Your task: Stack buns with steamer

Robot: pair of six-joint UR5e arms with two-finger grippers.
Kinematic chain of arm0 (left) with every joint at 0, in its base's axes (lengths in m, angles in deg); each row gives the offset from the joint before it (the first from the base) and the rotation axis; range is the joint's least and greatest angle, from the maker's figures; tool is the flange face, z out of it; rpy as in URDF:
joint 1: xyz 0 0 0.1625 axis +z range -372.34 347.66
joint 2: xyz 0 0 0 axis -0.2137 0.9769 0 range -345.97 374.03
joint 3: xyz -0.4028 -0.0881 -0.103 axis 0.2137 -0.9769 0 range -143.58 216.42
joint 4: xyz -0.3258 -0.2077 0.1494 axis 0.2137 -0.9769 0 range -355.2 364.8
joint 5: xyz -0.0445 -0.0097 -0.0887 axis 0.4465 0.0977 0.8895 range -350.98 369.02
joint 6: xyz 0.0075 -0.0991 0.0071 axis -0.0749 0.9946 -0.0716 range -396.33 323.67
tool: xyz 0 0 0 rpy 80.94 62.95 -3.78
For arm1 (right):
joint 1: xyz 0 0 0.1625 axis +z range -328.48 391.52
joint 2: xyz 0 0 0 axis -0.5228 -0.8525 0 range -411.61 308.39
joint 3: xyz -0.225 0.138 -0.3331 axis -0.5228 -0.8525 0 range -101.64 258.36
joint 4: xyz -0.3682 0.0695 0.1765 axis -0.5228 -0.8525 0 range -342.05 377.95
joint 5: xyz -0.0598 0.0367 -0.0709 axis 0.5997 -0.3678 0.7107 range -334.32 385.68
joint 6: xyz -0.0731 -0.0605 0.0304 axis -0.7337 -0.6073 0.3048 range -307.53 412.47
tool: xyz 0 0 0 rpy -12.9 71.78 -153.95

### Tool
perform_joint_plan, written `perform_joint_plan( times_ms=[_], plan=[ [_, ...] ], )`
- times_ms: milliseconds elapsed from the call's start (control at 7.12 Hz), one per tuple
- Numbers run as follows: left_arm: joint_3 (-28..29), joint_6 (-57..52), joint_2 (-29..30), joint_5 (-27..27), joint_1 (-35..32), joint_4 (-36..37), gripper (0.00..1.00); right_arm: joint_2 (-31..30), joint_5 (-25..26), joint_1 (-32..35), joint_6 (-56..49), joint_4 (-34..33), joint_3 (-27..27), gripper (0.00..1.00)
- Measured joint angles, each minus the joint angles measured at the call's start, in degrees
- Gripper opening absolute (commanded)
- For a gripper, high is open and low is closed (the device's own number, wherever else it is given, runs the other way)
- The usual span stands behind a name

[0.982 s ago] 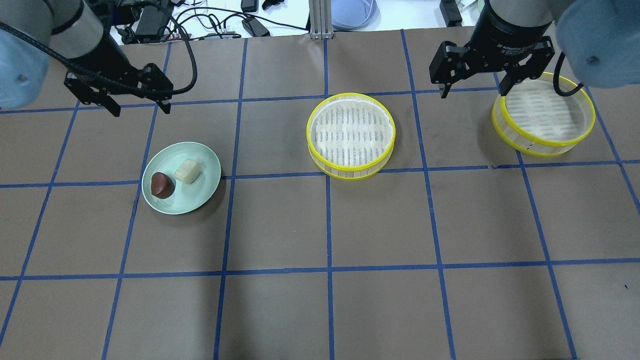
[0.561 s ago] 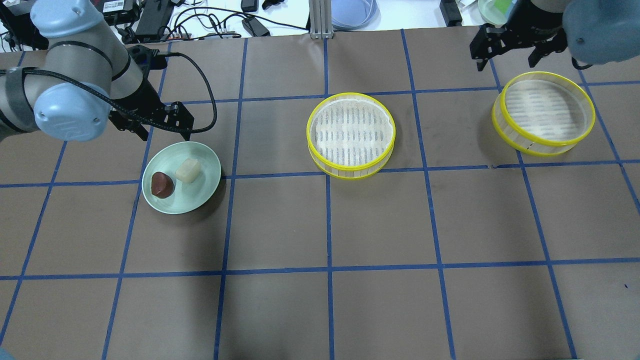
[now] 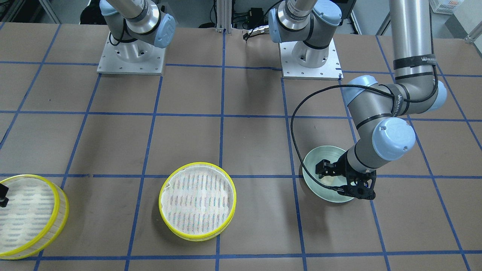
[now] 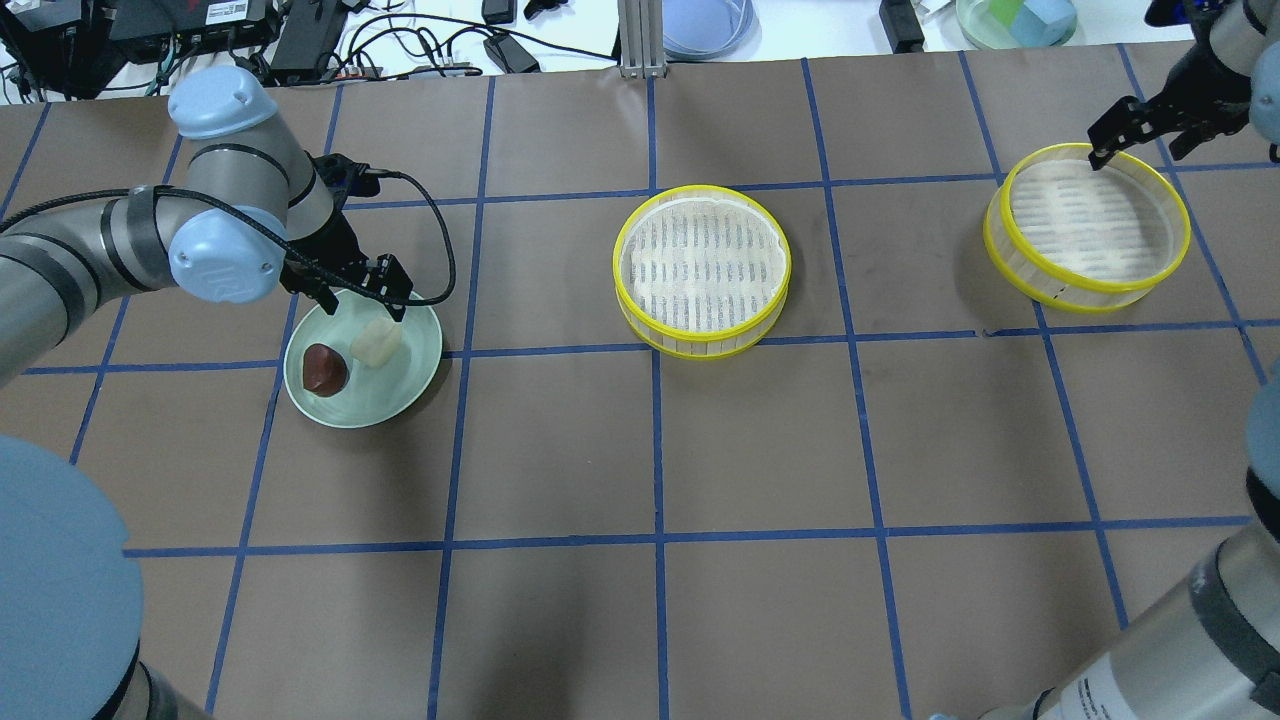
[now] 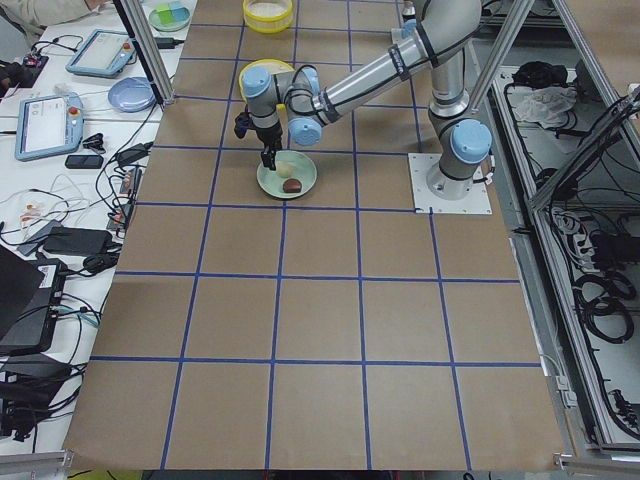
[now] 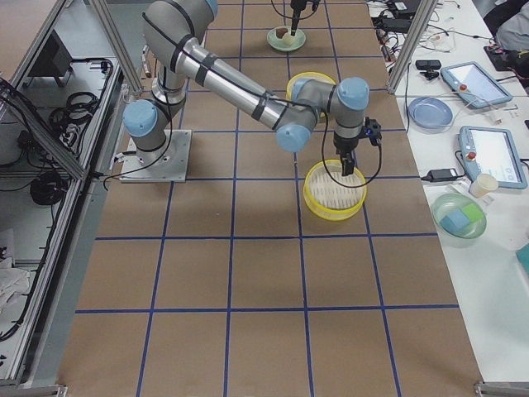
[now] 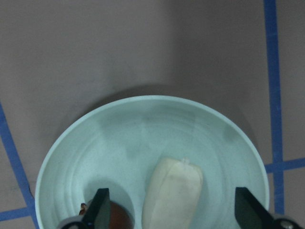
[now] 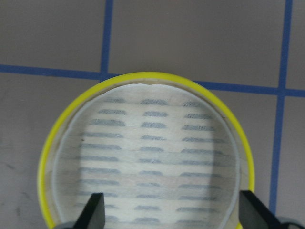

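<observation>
On the table (image 4: 800, 450), the left pincer (image 4: 362, 303) hangs wide open over the plate (image 4: 405, 385), straddling the white bun (image 4: 376, 340). The brown bun (image 4: 325, 368) lies just beside it at its 8 o'clock. The right pincer (image 4: 1140, 150), also wide, hovers over the 12 o'clock rim of the right tier (image 4: 1060, 287). The middle tier (image 4: 700, 342) sits at the plate's 3 o'clock, well apart.

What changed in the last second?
The left gripper dropped over the pale green plate, jaws open around the cream-white oval bun. The right gripper shifted rightward to the far rim of the right yellow-rimmed steamer tier, jaws open. Nothing else moved; nothing grasped.
</observation>
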Motion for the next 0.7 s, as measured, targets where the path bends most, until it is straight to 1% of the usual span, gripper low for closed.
perform_joint_plan(
  times_ms=[140,421,561,702],
  plan=[
    [0.0,-0.1,1.7,-0.1,0.0,0.8,0.0,2.6,0.5,-1.7,-2.6,-3.1,-0.2,1.0],
    [0.3,0.7,2.7,0.1,0.0,1.3,0.0,6.3,1.1,-4.1,-4.7,-7.3,-0.3,0.98],
    [0.9,3.4,2.2,0.7,-0.3,1.4,0.0,6.9,1.4,-4.6,-4.1,-7.9,-0.1,0.98],
    [2.8,9.2,1.3,2.6,-1.2,1.2,0.0,7.3,1.5,-4.8,-3.0,-7.8,0.2,0.96]
  ],
)
